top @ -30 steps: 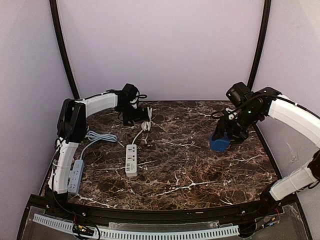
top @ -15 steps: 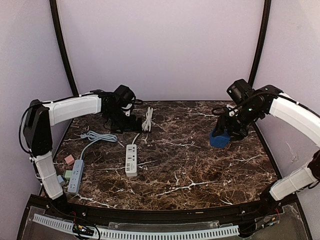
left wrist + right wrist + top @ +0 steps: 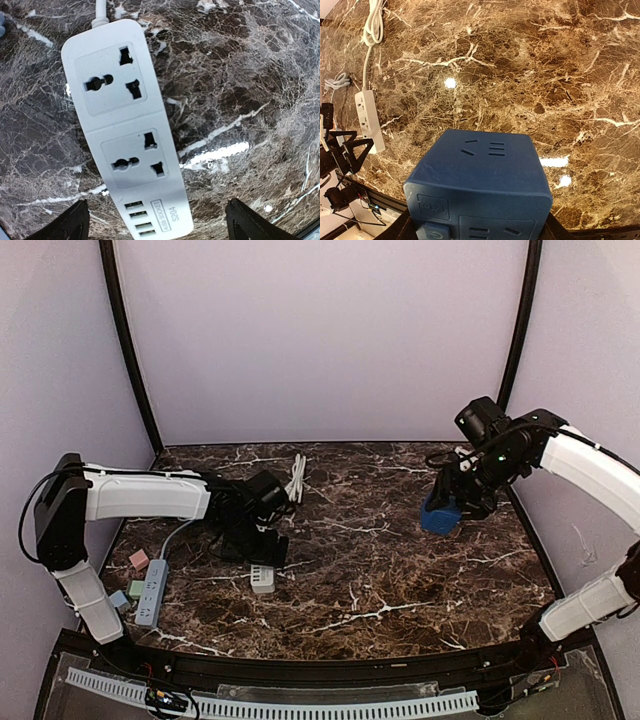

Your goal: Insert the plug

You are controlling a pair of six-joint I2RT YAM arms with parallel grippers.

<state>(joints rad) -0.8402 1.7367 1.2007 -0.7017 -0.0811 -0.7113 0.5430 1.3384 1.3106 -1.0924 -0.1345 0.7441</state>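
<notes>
Two grippers, two different jobs. Your left gripper [image 3: 157, 226] hangs with its jaws spread wide and nothing between them, directly over the white power strip [image 3: 125, 130], low and left of centre in the top view. In the left wrist view the strip runs diagonally down the frame, two sockets and a row of USB ports facing up, with a dark fingertip [image 3: 67, 227] in each lower corner. Your right gripper [image 3: 448, 502], at the right of the top view, is clamped on the blue socket cube [image 3: 480, 185], which fills the lower half of the right wrist view.

I read this as the line-up step: nothing is plugged in yet, and neither gripper carries a plug. The strip's lead runs up the frame to a coiled white cord [image 3: 296, 478] near the top centre of the marble table [image 3: 400, 580], and the plug is most likely in that bundle. Your next move probably means either closing squarely across the strip's width to steady it, or going up the frame for the plug end.

Several things you cannot settle from here:
- The plug's prongs are not distinguishable within the coil.
- The top view shows little of the white strip, since the left gripper covers most of it.
- The grey strip [image 3: 150, 592] at lower left has a pale blue lead whose end is unclear.
</notes>
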